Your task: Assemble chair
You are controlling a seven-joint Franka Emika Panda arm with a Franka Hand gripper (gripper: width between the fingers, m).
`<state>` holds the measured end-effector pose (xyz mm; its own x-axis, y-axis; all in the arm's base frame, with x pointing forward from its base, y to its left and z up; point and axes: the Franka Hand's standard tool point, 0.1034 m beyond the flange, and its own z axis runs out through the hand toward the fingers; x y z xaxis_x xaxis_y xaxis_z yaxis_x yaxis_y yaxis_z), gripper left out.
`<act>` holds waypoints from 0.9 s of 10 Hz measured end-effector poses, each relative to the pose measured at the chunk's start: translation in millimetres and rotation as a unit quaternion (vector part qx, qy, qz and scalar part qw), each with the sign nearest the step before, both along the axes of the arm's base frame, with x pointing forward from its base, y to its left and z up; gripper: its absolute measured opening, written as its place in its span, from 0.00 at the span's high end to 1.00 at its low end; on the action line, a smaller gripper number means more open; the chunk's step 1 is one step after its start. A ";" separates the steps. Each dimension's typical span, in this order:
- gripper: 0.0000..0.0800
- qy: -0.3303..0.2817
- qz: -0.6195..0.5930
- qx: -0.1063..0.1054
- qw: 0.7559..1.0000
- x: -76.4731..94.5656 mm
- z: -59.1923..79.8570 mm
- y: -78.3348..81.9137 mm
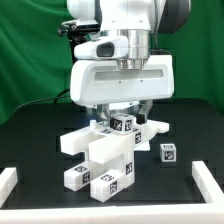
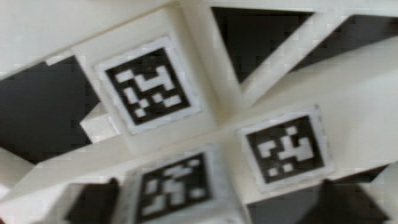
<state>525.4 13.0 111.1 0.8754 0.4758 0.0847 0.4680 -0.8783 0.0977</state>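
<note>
The gripper (image 1: pixel 120 113) hovers just above the heap of chair parts (image 1: pixel 100 160); its jaws are still open and grip nothing yet. Centring squarely on one part seems wise.

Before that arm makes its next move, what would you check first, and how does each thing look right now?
1. Pincer sits low over the pile of chair parts: ok.
2. Pincer open or shut: open; whether it is closing, cannot tell.
3. Tags show in the wrist view, patterns visible: ok.
4. Small cube stands apart from the pile, on the exterior view's right: ok.
5. Parts in the pile firmly joined: cannot tell.
</note>
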 end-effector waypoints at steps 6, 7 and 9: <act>0.67 -0.016 -0.220 0.032 0.975 3.5 -0.8 -5.2; 0.67 -0.019 -0.267 0.041 0.963 6.5 -1.3 -9.4; 0.67 -0.025 -0.397 0.061 0.915 7.4 -1.6 -10.0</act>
